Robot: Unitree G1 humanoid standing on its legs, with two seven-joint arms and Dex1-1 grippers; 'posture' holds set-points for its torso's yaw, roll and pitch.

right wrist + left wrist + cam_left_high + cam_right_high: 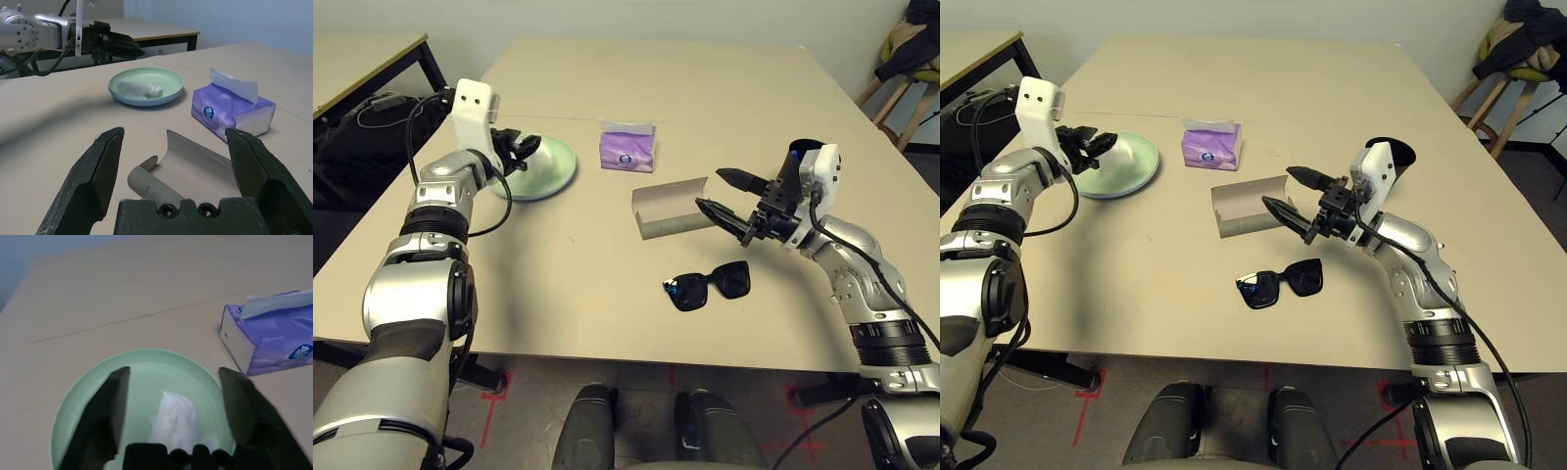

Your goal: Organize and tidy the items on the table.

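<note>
Sunglasses (708, 285) lie lenses-up on the tabletop (607, 294), long axis across it, near the spread right pincer (724, 201); left pincer (524, 150) spread.

a pale wall (705, 15) runs behind the scene. to the left stands a smaller beige table (357, 59) with black legs. at the far right a wooden stool (901, 83) carries dark and yellowish cloth. the floor (529, 401) below is grey-brown with red tape marks (494, 392). light is even and soft.
</note>
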